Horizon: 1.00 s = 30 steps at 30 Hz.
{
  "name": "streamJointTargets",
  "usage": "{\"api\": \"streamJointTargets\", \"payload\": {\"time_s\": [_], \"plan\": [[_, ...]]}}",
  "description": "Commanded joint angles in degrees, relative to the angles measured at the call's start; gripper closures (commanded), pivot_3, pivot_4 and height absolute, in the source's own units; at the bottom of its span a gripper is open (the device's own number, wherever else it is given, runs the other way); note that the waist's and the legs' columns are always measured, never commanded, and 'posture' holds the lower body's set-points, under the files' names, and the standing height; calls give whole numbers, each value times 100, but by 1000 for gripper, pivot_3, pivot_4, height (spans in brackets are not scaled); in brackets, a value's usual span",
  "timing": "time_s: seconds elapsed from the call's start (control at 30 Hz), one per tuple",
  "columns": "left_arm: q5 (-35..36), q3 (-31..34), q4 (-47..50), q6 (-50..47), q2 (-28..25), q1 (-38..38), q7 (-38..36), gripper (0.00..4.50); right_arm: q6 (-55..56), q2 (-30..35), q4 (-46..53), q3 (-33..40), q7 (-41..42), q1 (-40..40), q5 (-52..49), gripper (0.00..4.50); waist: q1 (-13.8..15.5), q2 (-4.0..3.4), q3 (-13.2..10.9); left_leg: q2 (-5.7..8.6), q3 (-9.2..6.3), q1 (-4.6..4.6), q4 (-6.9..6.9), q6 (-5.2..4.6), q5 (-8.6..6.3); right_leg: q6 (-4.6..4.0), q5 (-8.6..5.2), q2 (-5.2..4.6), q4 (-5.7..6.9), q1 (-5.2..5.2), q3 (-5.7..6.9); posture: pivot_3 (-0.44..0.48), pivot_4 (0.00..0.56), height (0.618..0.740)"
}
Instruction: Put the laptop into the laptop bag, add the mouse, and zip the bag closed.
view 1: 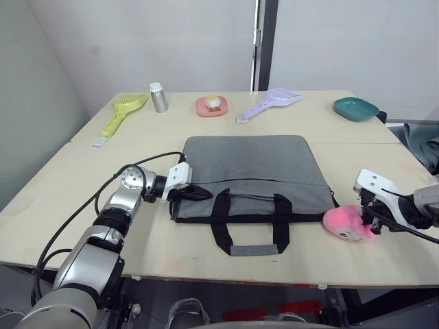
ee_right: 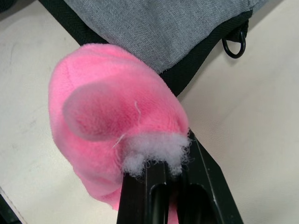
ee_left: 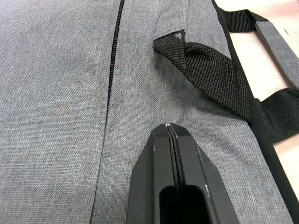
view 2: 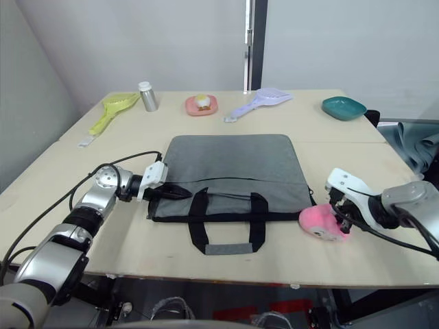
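Note:
The grey laptop bag [view 1: 254,168] lies flat in the middle of the table, with its black handles [view 1: 252,233] toward the front edge. My left gripper [view 1: 202,194] is shut, and its fingertips [ee_left: 161,133] rest on the grey fabric at the bag's front left corner, beside the black zipper [ee_left: 112,84]. At the bag's front right corner, my right gripper [view 1: 367,218] is shut on a fluffy pink toy [ee_right: 107,116] that sits on the table, touching the bag's trim. The laptop and the mouse are out of view.
Along the far edge stand a yellow scoop [view 1: 123,110], a silver can [view 1: 158,97], a pink dish [view 1: 211,105], a purple scoop [view 1: 274,101] and a teal bowl [view 1: 356,108]. A metal ring [ee_right: 233,44] hangs at the bag's corner.

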<state>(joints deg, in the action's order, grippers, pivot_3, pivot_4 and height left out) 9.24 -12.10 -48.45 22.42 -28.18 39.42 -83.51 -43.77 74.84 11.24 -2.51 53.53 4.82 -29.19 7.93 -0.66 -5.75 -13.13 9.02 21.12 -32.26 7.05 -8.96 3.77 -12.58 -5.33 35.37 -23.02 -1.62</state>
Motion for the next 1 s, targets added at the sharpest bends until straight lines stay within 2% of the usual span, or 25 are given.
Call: {"api": "streamJointTargets", "payload": {"time_s": [0.03, 0.2, 0.33, 0.47, 0.63, 0.9, 1.0], "plan": [[-600, -264, -587, -102, -226, -445, 66, 4500, -35, 328, -316, 331, 128, -324, 384, 4474, 18, -1, 0, 0, 0, 0, 2, 0, 0, 2, -1, -1, 0, 0, 0, 0, 150, 740], [-660, -277, -793, 52, -190, -438, 153, 4500, 316, 601, -670, 595, 352, -808, 643, 4474, 96, -7, 5, 1, 4, 0, 15, -1, 0, 24, -14, -10, -14, 2, 2, 0, 150, 740], [-795, -373, -993, 276, -161, -425, 226, 4500, 436, 611, -1049, 546, 344, -563, 761, 4474, 124, -12, 8, 12, 25, 3, 18, -14, -4, 26, -16, -32, -29, 6, 12, 0, 150, 740], [-881, -452, -1151, 451, -120, -432, 334, 4500, 411, 562, -821, 544, 533, -486, 632, 4474, 124, -12, 8, 35, 65, 2, 18, -46, -3, 32, -20, -74, -29, 8, 6, 0, 150, 740], [-944, -501, -1312, 572, -87, -433, 426, 4500, 308, 402, -461, 793, 731, -684, 354, 4474, 114, -12, 9, 36, 97, -2, 18, -61, -4, 112, -68, -93, -32, 19, 0, 0, 150, 740], [-942, -570, -1496, 233, -27, -371, 248, 4500, 80, -67, -35, 1119, 738, -650, 65, 4474, 60, -15, 12, 36, 97, -6, 48, -61, -4, 135, -80, -90, -30, 17, -1, 0, 150, 740], [-1047, -695, -1638, -186, -56, -388, 79, 4500, -521, -684, -12, 1675, 734, -337, -822, 4474, 16, -15, 23, 36, 96, -12, 63, -60, -4, 138, -82, -88, -32, 14, -3, 0, 150, 740]]}}
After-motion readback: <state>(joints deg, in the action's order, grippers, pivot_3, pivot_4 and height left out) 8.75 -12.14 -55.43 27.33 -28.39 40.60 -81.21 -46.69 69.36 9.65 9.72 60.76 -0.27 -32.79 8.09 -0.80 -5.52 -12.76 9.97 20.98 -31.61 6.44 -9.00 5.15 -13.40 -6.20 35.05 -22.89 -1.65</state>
